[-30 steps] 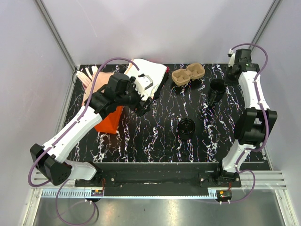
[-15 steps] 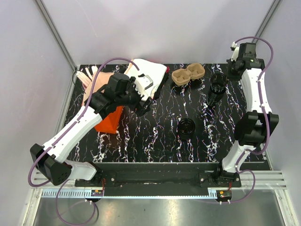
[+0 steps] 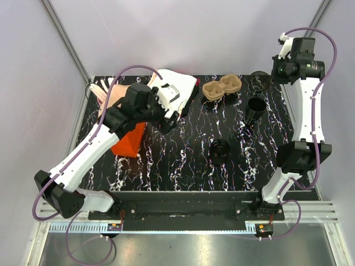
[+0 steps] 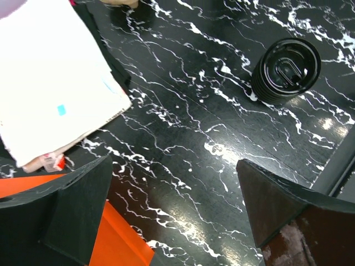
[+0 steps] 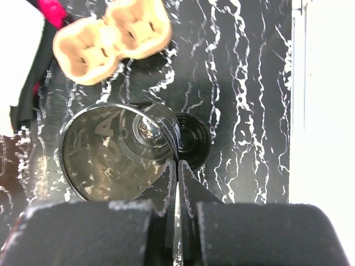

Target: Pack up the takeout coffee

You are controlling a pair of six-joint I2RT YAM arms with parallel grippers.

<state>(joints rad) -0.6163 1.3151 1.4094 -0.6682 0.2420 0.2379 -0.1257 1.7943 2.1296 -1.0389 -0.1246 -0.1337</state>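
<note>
One: Where is the small black tapered disposable cup (image 5: 105, 160)?

Two: It is at the far right of the black, white-veined marble table (image 3: 183, 166), lifted off the surface. The right gripper (image 5: 177, 166) has its two fingers pressed together on the rim, with the thin wall pinched between them. The cup's mouth faces the wrist camera, so its shiny inside and round bottom show.

One: What is the dark shape behind it?

Two: That is a second black cup (image 5: 193, 143), standing upright on the table. In the wrist view the held cup partly hides it. From overhead the two look slightly apart, with the held one farther back.

One: And the carrier?

Two: The brown two-hollow cardboard tray (image 5: 111, 41) lies on the table to the left of both cups, touching neither. Its hollows face up.

One: What about the left arm?

Two: The left gripper (image 4: 175, 166) is spread wide over bare marble and grips nothing. A folded white cloth lies to its left. An open orange bag (image 4: 122, 244) shows beside its left finger. A black, ribbed, round lidded thing (image 4: 287, 69) sits ahead to its right, nearer the arm bases than the cups.
</note>
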